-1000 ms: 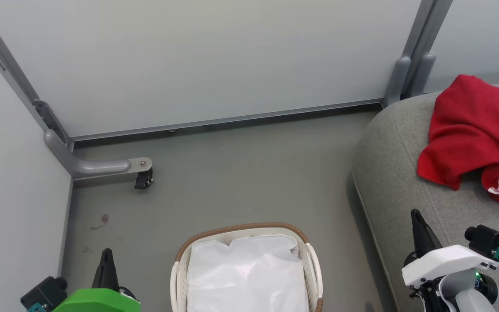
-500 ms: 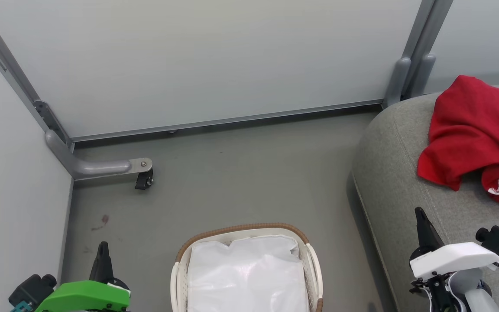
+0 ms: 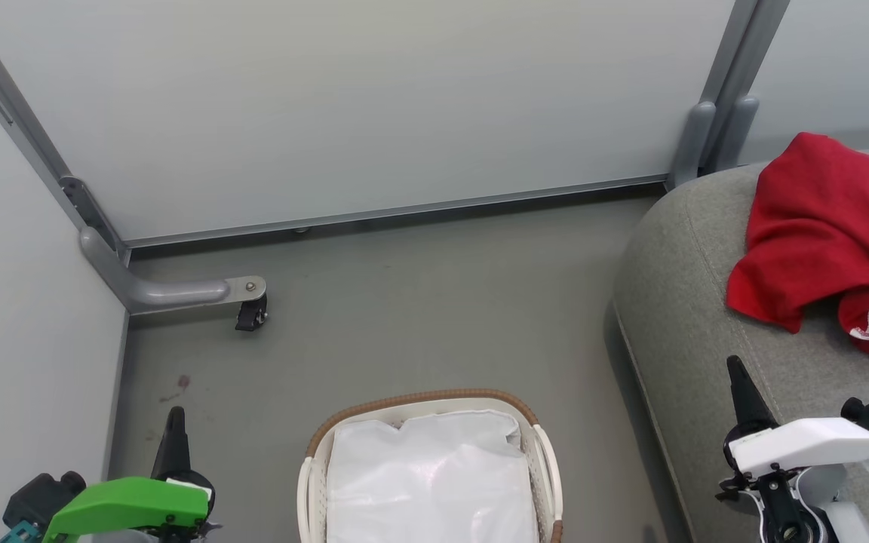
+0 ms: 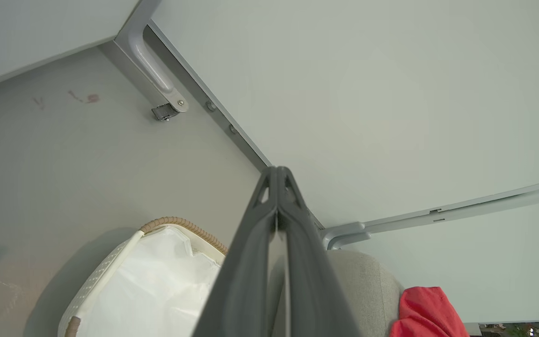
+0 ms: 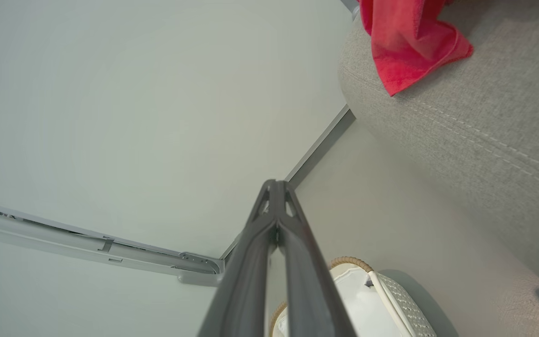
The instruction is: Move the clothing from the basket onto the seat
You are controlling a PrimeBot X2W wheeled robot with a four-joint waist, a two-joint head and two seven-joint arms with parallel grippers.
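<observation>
One garment, the clothing [image 3: 827, 226]: bright red, crumpled in a heap on the seat [image 3: 691, 324], close to its rounded far corner. White red-striped trim shows at the heap's lower right edge. Seat is grey fabric with a stitched seam along the edge.

The basket [image 3: 419, 397] stands on the floor [image 3: 404, 302], left of the seat and well apart from the clothing. A white liner [image 3: 431, 483] lies inside it.

Left gripper [image 3: 175, 422] hangs over the floor left of the basket; fingers clenched tip to tip, empty. Right gripper [image 3: 736, 377] hangs over the seat's front edge, on the near side of the clothing and apart from it; fingers likewise clenched, empty.

Behind is a pale wall panel [image 3: 344, 105] and a grey frame foot with a caster [image 3: 252, 312].
</observation>
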